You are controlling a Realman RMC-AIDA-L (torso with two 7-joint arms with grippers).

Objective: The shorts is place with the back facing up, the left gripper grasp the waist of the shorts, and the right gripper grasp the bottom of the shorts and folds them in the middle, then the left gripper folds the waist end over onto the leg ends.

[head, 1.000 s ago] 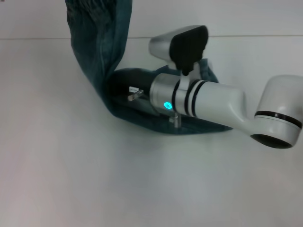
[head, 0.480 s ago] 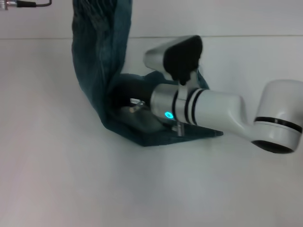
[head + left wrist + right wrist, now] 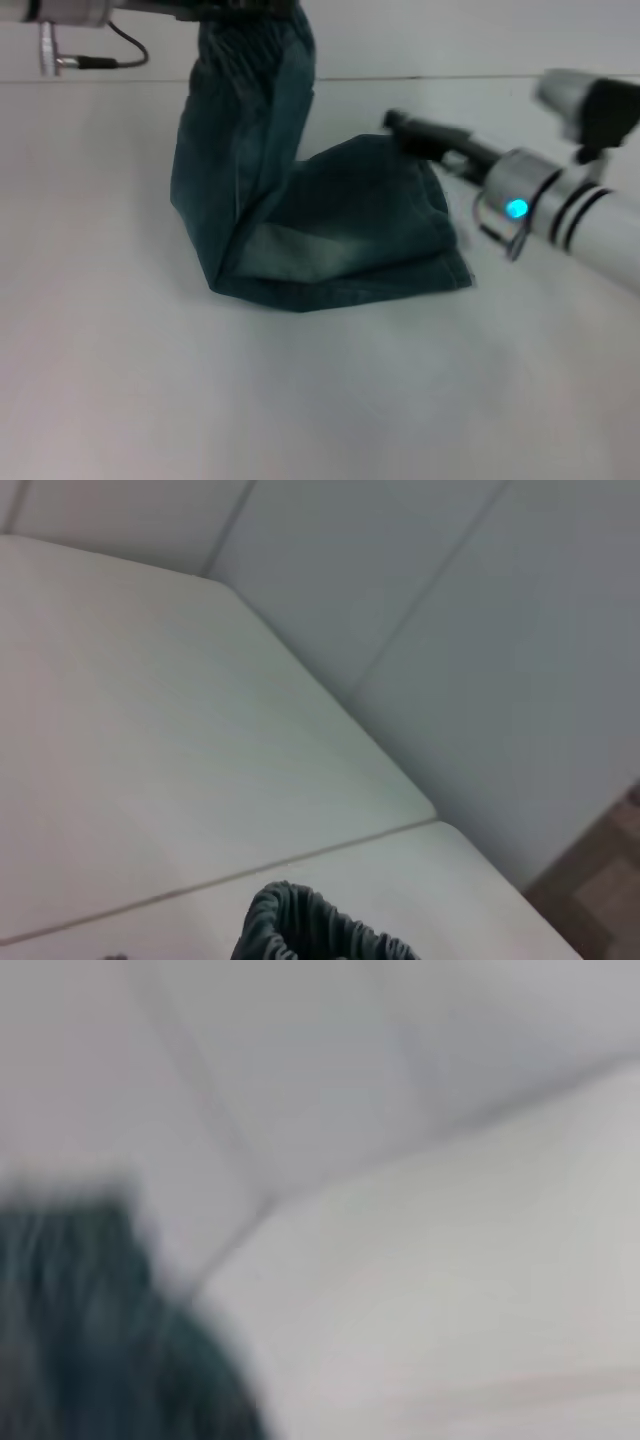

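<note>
Right gripper [image 3: 400,124] withdrawn off the shorts [image 3: 320,225], fingers unclear | left gripper grip hidden; waist [image 3: 250,25] hangs lifted at table's far edge | leg ends [image 3: 440,230] lie rightward

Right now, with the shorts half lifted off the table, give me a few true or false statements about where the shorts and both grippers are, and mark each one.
1. The waist of the shorts is held up off the table by the left gripper. True.
2. The right gripper is clamped on the shorts. False: it sits at the far edge of the flat part, off to the robot's right; no grip on the cloth shows.
3. The lower part of the shorts lies flat on the table. True.
4. The shorts are fully folded into a flat stack. False: the waist end hangs raised above the folded legs.
</note>
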